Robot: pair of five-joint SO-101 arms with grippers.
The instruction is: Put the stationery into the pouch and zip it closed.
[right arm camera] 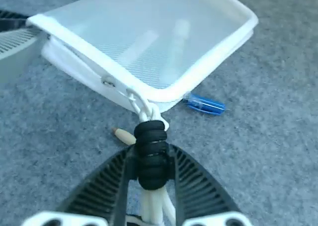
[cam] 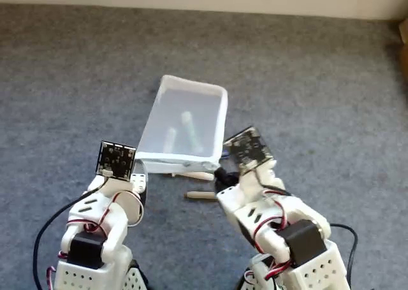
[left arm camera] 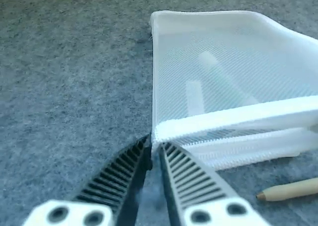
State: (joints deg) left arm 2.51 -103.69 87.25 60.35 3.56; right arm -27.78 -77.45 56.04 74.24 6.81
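A white mesh pouch (cam: 185,121) lies on the grey carpet, with pale stationery (left arm camera: 208,69) showing through the mesh. My left gripper (left arm camera: 154,146) is shut on the pouch's near left corner (left arm camera: 158,132). My right gripper (right arm camera: 151,159) is shut on the black ribbed zipper pull (right arm camera: 151,146), which a white cord ties to the slider (right arm camera: 107,81) on the pouch's near edge. Along that edge the two lips (left arm camera: 238,131) stand slightly apart. A wooden pencil (cam: 201,195) lies on the carpet just in front of the pouch, between the two arms.
A small blue object (right arm camera: 204,105) lies on the carpet against the pouch's side near my right gripper. Grey carpet (cam: 306,79) spreads all around, with open floor beyond and beside the pouch. A pale wall edge (cam: 204,0) runs along the far side.
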